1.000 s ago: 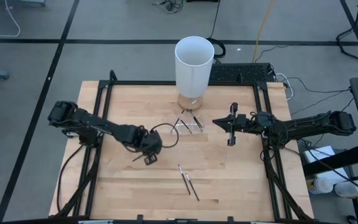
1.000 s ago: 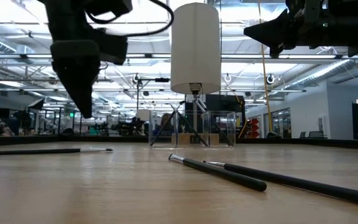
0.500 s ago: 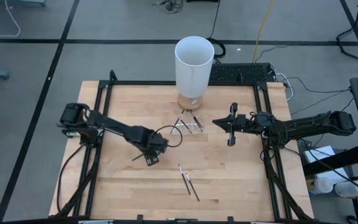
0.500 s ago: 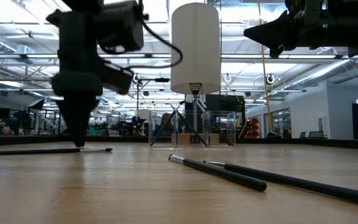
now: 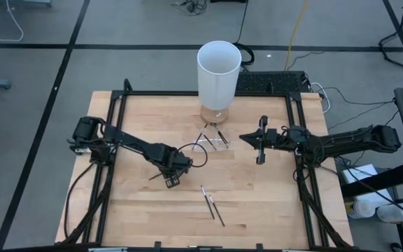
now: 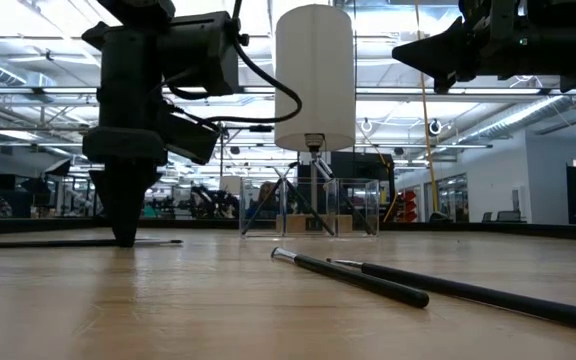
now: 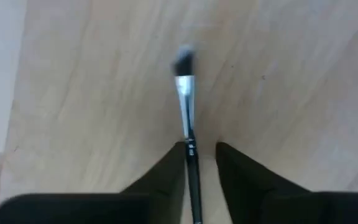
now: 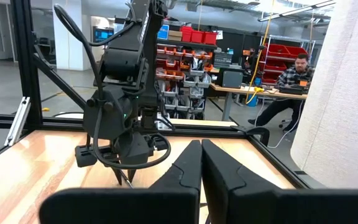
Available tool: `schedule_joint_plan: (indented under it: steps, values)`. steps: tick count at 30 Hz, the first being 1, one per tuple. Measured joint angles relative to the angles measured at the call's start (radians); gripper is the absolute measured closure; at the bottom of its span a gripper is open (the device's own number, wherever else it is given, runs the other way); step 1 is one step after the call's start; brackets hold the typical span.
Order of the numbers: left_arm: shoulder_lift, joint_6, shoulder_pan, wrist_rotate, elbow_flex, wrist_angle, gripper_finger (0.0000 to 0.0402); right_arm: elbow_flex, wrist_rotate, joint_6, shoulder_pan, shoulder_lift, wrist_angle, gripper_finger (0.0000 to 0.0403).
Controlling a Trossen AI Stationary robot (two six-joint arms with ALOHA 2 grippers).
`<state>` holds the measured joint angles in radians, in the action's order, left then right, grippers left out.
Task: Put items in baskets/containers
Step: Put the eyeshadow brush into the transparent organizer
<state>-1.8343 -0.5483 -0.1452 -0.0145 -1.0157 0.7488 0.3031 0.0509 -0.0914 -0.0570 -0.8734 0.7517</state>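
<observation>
Left pincer lowered to table, narrowly parted fingers straddling flat-lying stick, grip unclear

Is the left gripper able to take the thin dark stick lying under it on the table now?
Probably yes. The left gripper is down at the table, its fingers either side of the stick, and nothing else lies near it.

Dark sticks with silver bands, a white cylinder, pale wood-grain table, black grippers
</observation>
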Motion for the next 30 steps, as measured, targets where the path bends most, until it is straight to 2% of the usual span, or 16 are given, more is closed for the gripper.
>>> schedule_joint_plan:
  steps: [5,10,20,30]
  values:
    - [0.000,0.019,0.000,0.014,0.002,-0.012,0.0386,0.000,0.000,0.000,0.000,0.000,0.000,0.0403]
    - [0.001,0.018,-0.001,0.014,0.003,-0.016,0.0380,0.000,0.000,0.001,0.000,0.000,0.000,0.0403]
    - [0.040,-0.003,-0.002,0.013,0.013,-0.084,0.0394,0.000,0.000,0.001,0.000,0.000,0.000,0.0403]
    - [0.109,-0.008,0.000,-0.040,0.011,-0.131,0.0399,0.000,-0.001,0.001,0.000,0.000,-0.001,0.0403]
